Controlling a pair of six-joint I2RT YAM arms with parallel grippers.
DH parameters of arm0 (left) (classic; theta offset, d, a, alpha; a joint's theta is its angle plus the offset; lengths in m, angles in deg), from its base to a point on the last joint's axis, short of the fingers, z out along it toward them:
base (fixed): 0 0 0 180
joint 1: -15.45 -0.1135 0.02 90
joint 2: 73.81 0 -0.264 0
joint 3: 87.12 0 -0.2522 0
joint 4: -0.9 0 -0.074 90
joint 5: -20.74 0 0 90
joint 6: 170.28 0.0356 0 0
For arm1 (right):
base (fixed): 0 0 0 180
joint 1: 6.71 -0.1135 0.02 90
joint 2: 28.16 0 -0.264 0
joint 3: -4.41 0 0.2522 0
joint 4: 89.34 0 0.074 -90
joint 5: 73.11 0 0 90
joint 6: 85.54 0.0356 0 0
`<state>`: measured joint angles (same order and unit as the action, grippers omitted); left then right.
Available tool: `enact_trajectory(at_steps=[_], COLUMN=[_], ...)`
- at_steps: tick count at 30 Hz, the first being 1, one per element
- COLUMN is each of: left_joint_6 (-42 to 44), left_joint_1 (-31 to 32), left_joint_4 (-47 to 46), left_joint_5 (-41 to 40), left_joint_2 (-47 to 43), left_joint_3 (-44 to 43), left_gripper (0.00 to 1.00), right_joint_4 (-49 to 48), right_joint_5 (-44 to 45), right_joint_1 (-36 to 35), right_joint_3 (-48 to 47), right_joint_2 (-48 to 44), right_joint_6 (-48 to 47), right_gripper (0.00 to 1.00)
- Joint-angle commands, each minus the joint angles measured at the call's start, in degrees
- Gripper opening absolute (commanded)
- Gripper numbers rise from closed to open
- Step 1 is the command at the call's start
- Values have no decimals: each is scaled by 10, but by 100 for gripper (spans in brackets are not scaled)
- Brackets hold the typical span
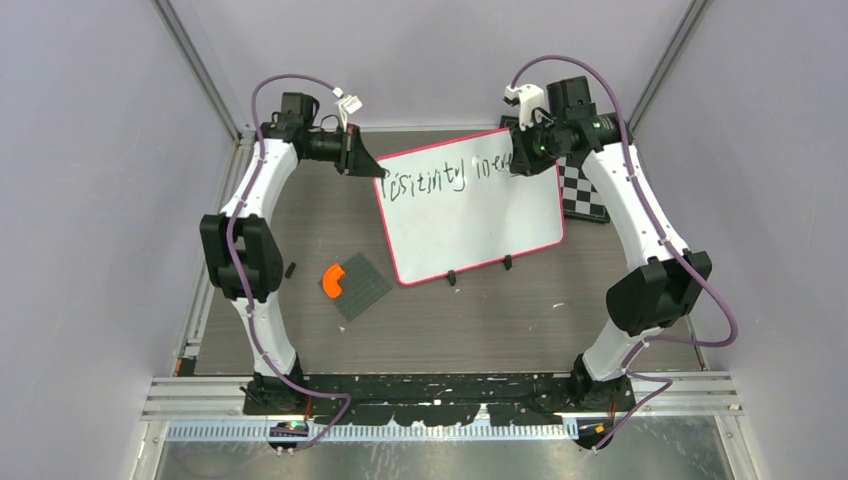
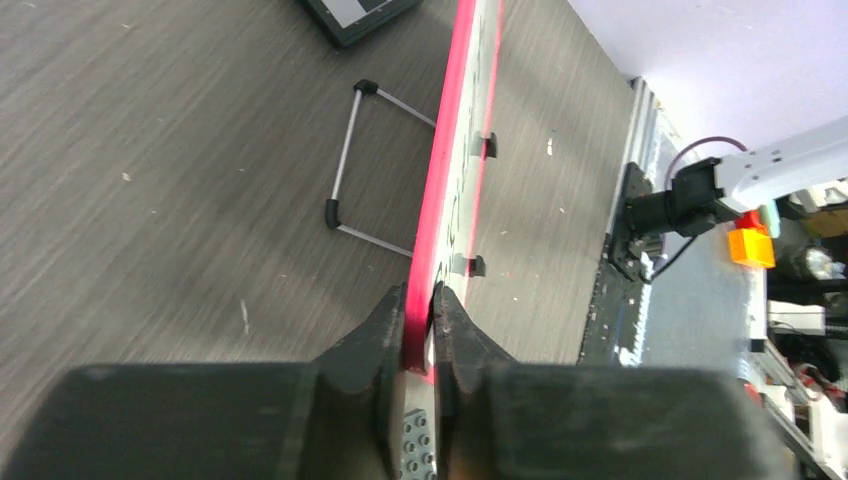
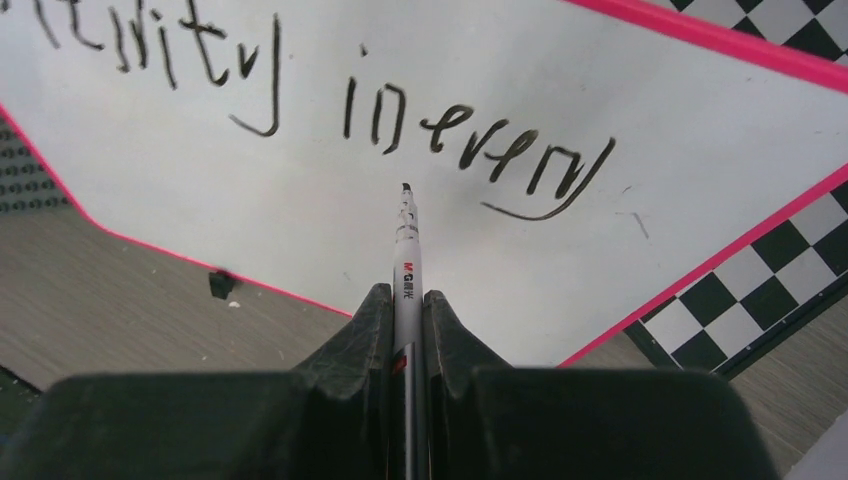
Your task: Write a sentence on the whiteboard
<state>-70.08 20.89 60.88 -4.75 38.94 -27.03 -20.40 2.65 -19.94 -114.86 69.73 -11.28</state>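
**board pinned at the rim, pen poised under the line**

- whiteboard (image 1: 470,215): stands propped at the far middle of the surface (image 1: 560,330), between the two arms, its face toward the arm bases. a thin wire prop (image 2: 345,160) shows behind it in the left wrist view.
- left pincer (image 2: 420,300): clamped on the pink rim at the board's upper left corner, one finger on each face.
- right pincer (image 3: 405,295): closed on a slim white marker (image 3: 407,265), gripped along the barrel with the tip pointing at the board. the tip sits just below the last word; whether it touches, i cannot tell.
- sentence (image 3: 440,125): one black scrawled line runs across the top of the board. plenty of bare white lies below it.
- handling, my read: the board looks thin, stiff and light, with a slick face. propped on so little, it would likely tip back or skate under pen pressure. the rim is the place to hold it, clear of the ink, as the left arm does. the marker barrel looks smooth and may slip or twist if pressed hard.
- nearby: a chessboard (image 1: 583,190) to the right, a dark studded plate (image 1: 360,288) near front left.
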Motion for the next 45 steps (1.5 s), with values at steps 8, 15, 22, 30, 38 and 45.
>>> enact_trajectory(at_steps=[8, 15, 22, 30, 38, 45], left_joint_6=[-39, -39, -122, -185, -199, -201], left_joint_1=[-3, -21, -24, -20, -2, 25], left_joint_4=[-89, -106, -233, -318, -340, -346], left_joint_5=[-81, -74, -71, -63, -66, -71], left_joint_2=[-87, -149, -210, -207, -195, -184], left_joint_3=[69, 188, 317, 384, 390, 392], left_gripper=[49, 54, 59, 61, 56, 54], right_joint_4=[1, -40, -140, -227, -269, -257], right_joint_5=[-81, -46, -45, -22, 59, 68], right_joint_1=[-76, -187, -216, -241, -251, -251], right_joint_3=[72, 137, 204, 264, 310, 329], right_joint_2=[-113, -121, -124, -121, -127, -144], right_joint_6=[29, 59, 106, 126, 116, 111], right_gripper=[0, 0, 0, 0, 0, 0])
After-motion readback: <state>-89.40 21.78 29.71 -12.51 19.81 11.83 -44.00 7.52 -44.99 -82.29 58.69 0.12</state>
